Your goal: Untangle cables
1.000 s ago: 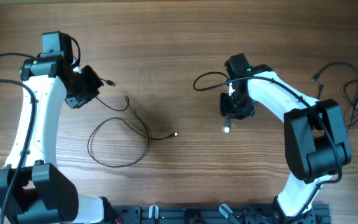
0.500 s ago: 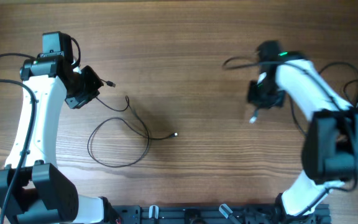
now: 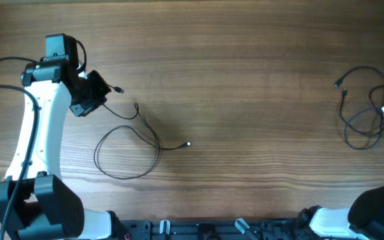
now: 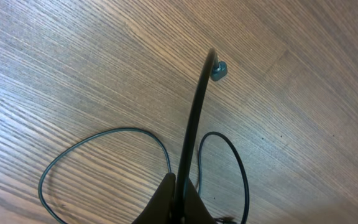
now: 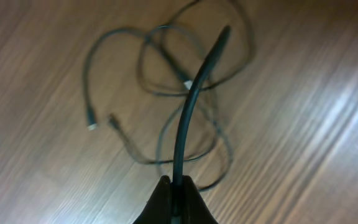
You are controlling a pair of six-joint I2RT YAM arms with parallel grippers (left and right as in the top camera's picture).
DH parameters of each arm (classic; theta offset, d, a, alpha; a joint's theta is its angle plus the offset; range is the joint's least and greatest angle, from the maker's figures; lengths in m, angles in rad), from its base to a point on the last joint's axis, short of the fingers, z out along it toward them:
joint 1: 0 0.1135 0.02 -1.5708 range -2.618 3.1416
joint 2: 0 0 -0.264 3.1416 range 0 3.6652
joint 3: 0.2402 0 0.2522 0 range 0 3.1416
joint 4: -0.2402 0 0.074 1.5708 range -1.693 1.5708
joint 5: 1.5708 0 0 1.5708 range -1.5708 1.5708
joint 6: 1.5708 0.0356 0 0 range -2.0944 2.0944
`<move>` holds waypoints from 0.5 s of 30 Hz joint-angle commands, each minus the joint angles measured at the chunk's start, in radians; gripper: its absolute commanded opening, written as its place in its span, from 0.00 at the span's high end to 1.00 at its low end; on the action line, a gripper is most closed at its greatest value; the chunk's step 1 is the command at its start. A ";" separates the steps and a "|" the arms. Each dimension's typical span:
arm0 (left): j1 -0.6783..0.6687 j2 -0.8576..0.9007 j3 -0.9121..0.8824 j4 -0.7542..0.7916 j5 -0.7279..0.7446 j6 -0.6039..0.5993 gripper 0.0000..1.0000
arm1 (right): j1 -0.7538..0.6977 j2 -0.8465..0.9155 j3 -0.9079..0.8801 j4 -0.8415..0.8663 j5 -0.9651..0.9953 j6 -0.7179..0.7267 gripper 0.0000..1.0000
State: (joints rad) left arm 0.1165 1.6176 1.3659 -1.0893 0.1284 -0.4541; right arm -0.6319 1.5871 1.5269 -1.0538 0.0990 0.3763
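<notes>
While the left gripper [image 4: 179,186] is pinching one thin dark grey silver-tipped cable [image 4: 193,124], lying as a loose loop on the left, the right gripper [image 5: 174,190] is clamping a dark strand [image 5: 188,102] over the tangled heap of dark cables [image 5: 166,59] at the right edge. Adding to the heap is seemingly underway; next move is calling for letting that strand drop onto the heap. Everything is sitting on a brown wood-grain tabletop [image 3: 245,67]; no room is showing.
</notes>
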 commanded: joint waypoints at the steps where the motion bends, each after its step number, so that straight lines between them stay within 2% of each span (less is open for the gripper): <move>1: -0.003 -0.005 -0.007 -0.001 0.005 0.002 0.96 | -0.041 0.026 0.003 0.002 0.006 0.020 0.96; 2: -0.003 -0.005 -0.007 -0.001 0.005 0.002 0.96 | -0.043 0.034 0.003 0.002 0.006 0.019 0.94; 3: -0.003 -0.005 -0.007 -0.001 0.005 0.002 0.96 | -0.043 0.038 0.003 0.002 0.006 0.019 0.85; 5: -0.003 -0.005 -0.007 -0.001 0.005 0.002 0.96 | -0.042 0.049 0.003 0.002 0.006 0.020 0.56; 7: -0.003 -0.005 -0.007 -0.001 0.005 0.002 0.96 | -0.041 0.059 0.003 0.002 -0.019 0.019 0.42; 10: -0.003 -0.005 -0.007 0.000 0.005 0.002 0.96 | -0.041 0.070 0.003 -0.007 -0.095 0.015 0.39; 15: -0.003 -0.005 -0.007 0.000 0.005 0.002 0.96 | -0.035 0.076 0.003 -0.018 -0.299 -0.066 0.41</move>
State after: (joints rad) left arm 0.1165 1.6176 1.3659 -1.0889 0.1284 -0.4541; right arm -0.6769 1.6440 1.5269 -1.0679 -0.0185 0.3790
